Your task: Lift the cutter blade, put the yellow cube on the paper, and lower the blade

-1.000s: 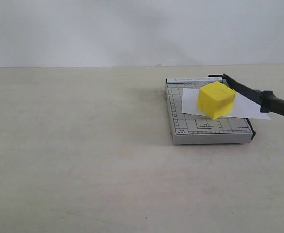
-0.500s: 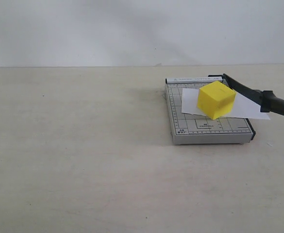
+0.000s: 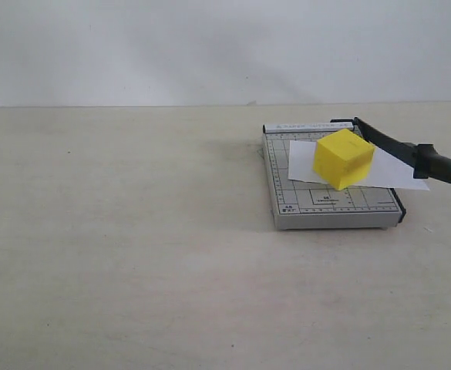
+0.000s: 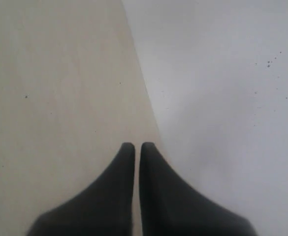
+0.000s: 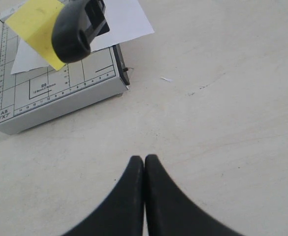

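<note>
The yellow cube (image 3: 343, 158) sits on the paper (image 3: 398, 176), on top of the grey cutter (image 3: 325, 210). That part is done. The cutter blade (image 3: 410, 153) is still raised, with its handle up in the air. My left gripper (image 4: 134, 146) and right gripper (image 5: 144, 158) are pressed together and hold nothing.

Bare lab-style test bench, pale beige tabletop (image 3: 132, 254), blank white wall (image 3: 210, 46) along far edge, office-type grey gridded paper cutter (image 3: 325, 202) at right.
</note>
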`<action>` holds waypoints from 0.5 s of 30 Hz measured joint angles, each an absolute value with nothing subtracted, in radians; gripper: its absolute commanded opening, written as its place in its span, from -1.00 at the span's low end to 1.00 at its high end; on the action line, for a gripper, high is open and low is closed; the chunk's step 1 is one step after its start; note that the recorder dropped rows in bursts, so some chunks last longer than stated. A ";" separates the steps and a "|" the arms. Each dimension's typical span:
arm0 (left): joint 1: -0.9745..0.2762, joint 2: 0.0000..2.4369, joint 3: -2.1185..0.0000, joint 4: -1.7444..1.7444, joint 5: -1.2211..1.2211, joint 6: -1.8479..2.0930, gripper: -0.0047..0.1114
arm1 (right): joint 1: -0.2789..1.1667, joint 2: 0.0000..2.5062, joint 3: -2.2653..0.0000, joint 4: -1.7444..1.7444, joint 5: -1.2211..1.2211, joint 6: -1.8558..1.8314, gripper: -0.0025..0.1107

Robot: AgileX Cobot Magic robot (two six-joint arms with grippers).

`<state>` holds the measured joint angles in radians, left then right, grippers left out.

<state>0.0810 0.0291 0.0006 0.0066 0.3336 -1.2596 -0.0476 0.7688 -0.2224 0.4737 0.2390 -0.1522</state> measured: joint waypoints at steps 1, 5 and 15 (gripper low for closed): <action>0.081 0.029 0.001 0.008 0.334 -1.260 -0.84 | -0.048 0.769 -0.222 0.474 0.239 -0.152 -0.96; 0.081 0.029 0.001 0.031 0.335 -1.255 -0.84 | -0.048 0.769 -0.222 0.474 0.239 -0.152 -0.96; 0.081 0.029 0.001 0.082 0.338 -1.084 -0.84 | -0.048 0.769 -0.222 0.474 0.239 -0.152 -0.96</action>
